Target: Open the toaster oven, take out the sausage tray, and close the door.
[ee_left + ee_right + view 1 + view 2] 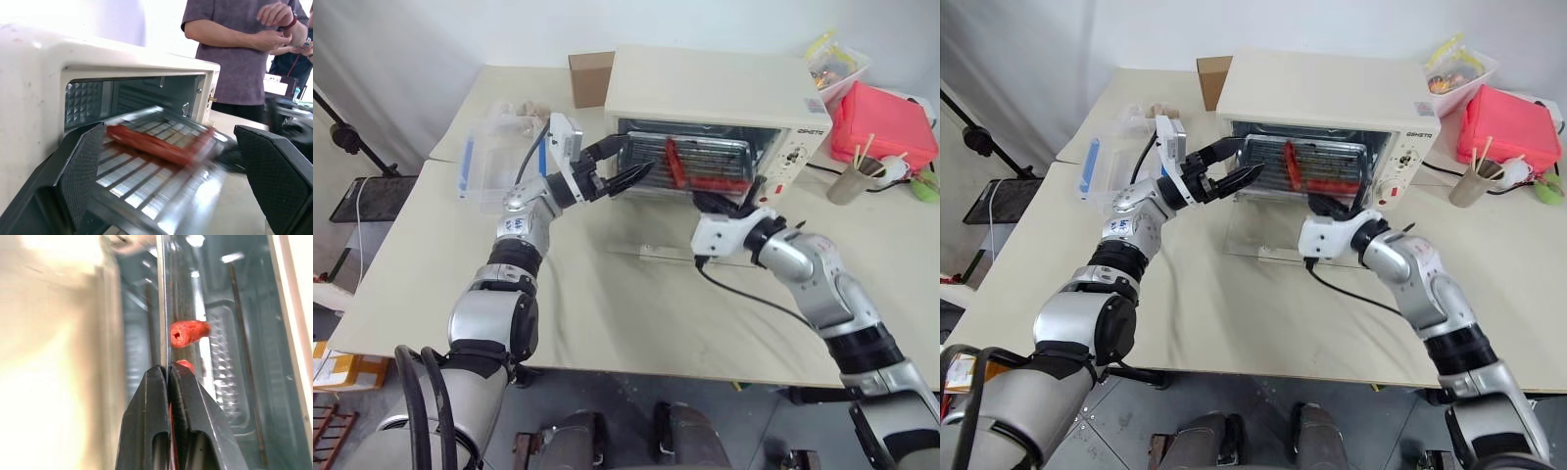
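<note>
The cream-white toaster oven [705, 98] stands at the back of the table with its glass door [641, 233] folded down flat in front of it. The silver sausage tray [695, 157] sticks partly out of the opening, tilted, with two reddish sausages [674, 162] on it. My right gripper [166, 367] is shut on the tray's thin front rim, seen from above at the tray's near right corner [710, 201]. At the tray's left end my left gripper [628, 162] stands open, and the tray's edge [161, 166] lies between its two fingers [83, 166] without a grip.
A brown cardboard box [590, 76] sits beside the oven's left side. A clear container with blue clips [499, 147] stands to the left. Right of the oven are a red box [883, 122] and a cup of sticks [850, 181]. A person [244, 49] stands beyond the table.
</note>
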{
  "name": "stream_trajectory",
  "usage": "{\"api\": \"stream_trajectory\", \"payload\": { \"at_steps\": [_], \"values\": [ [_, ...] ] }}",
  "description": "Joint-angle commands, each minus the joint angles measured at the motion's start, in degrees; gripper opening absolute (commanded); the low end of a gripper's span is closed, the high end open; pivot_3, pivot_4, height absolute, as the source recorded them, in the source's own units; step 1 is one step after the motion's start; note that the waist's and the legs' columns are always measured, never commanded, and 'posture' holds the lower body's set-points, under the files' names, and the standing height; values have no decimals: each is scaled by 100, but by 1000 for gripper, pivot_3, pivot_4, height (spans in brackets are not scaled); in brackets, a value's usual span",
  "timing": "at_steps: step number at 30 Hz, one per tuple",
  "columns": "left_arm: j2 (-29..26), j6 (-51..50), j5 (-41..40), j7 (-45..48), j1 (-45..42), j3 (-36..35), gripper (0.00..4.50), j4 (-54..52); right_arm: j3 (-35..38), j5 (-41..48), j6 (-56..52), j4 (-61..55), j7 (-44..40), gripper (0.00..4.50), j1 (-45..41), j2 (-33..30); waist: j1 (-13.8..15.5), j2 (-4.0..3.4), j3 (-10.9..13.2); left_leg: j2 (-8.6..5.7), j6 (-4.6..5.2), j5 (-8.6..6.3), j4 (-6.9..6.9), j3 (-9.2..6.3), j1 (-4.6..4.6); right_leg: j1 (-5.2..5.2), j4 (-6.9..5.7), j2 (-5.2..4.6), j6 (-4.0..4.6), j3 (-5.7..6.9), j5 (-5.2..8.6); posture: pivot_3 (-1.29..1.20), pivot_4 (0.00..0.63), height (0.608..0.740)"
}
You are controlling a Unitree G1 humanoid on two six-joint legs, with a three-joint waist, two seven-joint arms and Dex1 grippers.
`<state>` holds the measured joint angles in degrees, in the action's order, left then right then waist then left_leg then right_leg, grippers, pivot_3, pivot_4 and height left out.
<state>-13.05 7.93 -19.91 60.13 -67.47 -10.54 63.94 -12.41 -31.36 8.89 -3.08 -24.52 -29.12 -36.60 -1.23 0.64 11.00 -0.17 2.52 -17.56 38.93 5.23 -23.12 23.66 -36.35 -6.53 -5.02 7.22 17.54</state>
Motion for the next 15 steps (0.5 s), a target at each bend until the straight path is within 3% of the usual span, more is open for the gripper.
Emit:
{"api": "stream_trajectory", "payload": {
  "at_steps": [1, 5, 9, 12, 15],
  "values": [
    [-153, -65, -30, 93, 26, -137, 4500, -122, 479, 104, -79, -1099, -107, 12, 513, -228, 13, 0, 0, 0, 0, 0, 1, -2, 0, 0, -5, -1, 0, 1, 0, 0, 150, 740],
    [-247, -693, -166, 243, 355, -151, 4500, -575, 642, 96, -221, -1827, -295, 12, 1303, -307, 64, 0, 0, -1, 1, -1, 6, -1, 5, -1, -10, -1, 0, -3, 0, 0, 150, 740],
    [-581, -2209, -374, 347, 888, -86, 4500, -1549, 698, 110, -324, -2218, -402, 12, 1679, -281, 103, 0, 0, -1, 1, -1, 13, 2, 5, -1, -14, 0, 0, -14, 0, 0, 150, 740],
    [-1007, -4793, -1026, 4, 1309, -194, 4500, -2672, 671, 165, -300, -2380, -490, 12, 1747, -277, 98, 0, 0, -1, 1, -1, 15, -2, 5, -1, -16, -1, 0, -51, 0, 0, 150, 740],
    [-1200, -6633, -1642, -422, 1532, -370, 4500, -3502, 621, 206, -207, -2360, -548, 12, 1671, -285, 117, 0, 0, -1, 1, -1, 18, -9, 5, -2, -19, -2, 0, -67, 0, 0, 150, 740]
  ]
}}
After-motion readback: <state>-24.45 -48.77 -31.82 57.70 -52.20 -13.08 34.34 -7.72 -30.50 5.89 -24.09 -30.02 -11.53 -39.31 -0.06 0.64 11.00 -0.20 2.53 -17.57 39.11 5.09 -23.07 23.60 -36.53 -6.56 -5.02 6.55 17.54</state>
